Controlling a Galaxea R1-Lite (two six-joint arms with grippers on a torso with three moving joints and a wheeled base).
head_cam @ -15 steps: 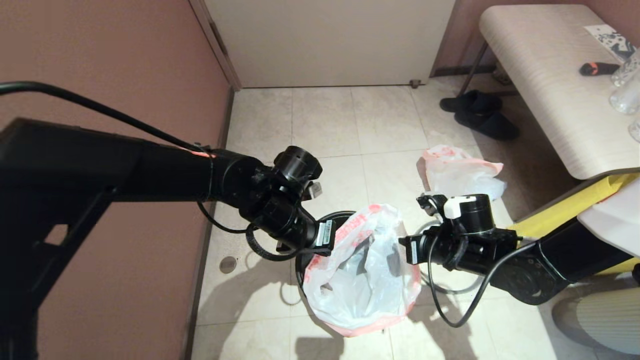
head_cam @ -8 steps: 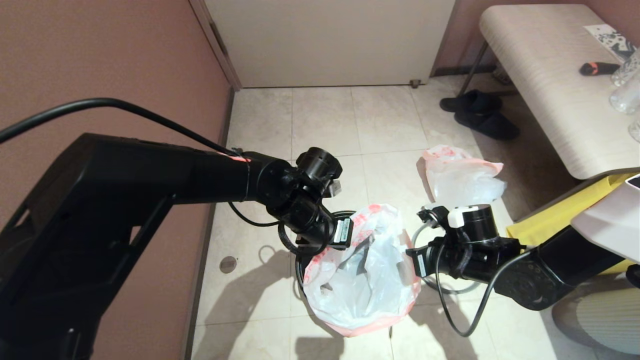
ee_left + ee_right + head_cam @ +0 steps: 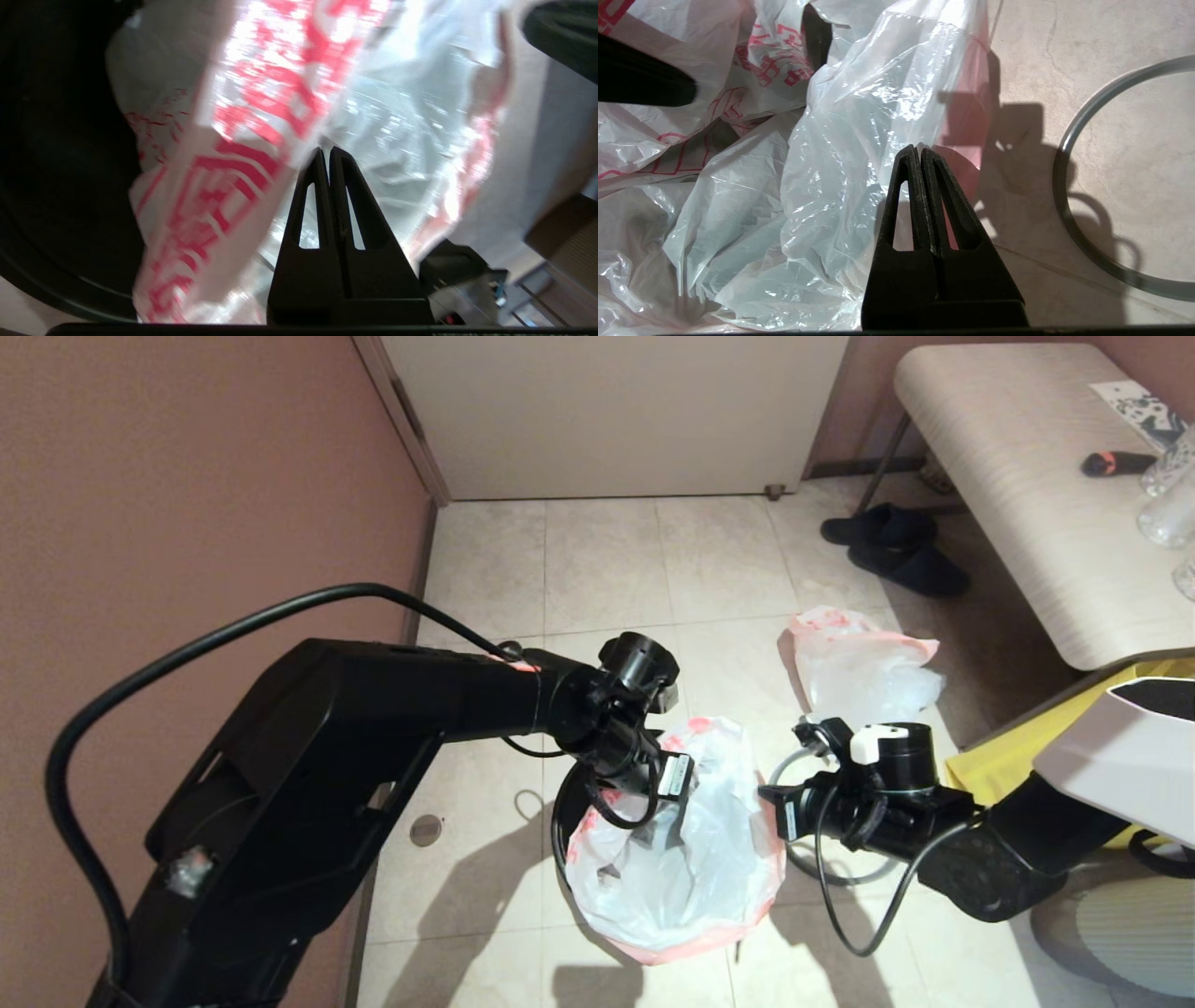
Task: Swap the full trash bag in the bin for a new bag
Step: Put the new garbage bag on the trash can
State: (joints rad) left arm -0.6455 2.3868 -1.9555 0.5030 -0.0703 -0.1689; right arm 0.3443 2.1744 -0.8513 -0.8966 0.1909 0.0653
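The new bag [image 3: 681, 887], thin white plastic with a pink-red rim band, sits open-mouthed in the black bin [image 3: 560, 821], whose dark wall fills one side of the left wrist view [image 3: 46, 186]. My left gripper [image 3: 680, 791] reaches into the bag's mouth, shut, tips [image 3: 325, 150] against the printed plastic [image 3: 261, 93], with nothing showing between the fingers. My right gripper [image 3: 770, 807] is at the bag's right rim, shut [image 3: 920, 148] with a thin edge of the bag [image 3: 840, 140] pinched between its fingers. The grey hoop [image 3: 1064, 196] lies loose on the floor to the right.
A second, lumpy translucent bag [image 3: 859, 663] lies on the tiles behind the bin. Black slippers [image 3: 896, 551] sit under a pale table [image 3: 1027, 495] at the right, with a yellow bag [image 3: 1027, 747] below it. A brown wall [image 3: 187, 476] runs along the left; a floor drain [image 3: 426, 830] is beside it.
My left arm has swung right and its gripper has gone from the bag's left rim into the mouth, pushing that side inward. The right gripper has sunk slightly.
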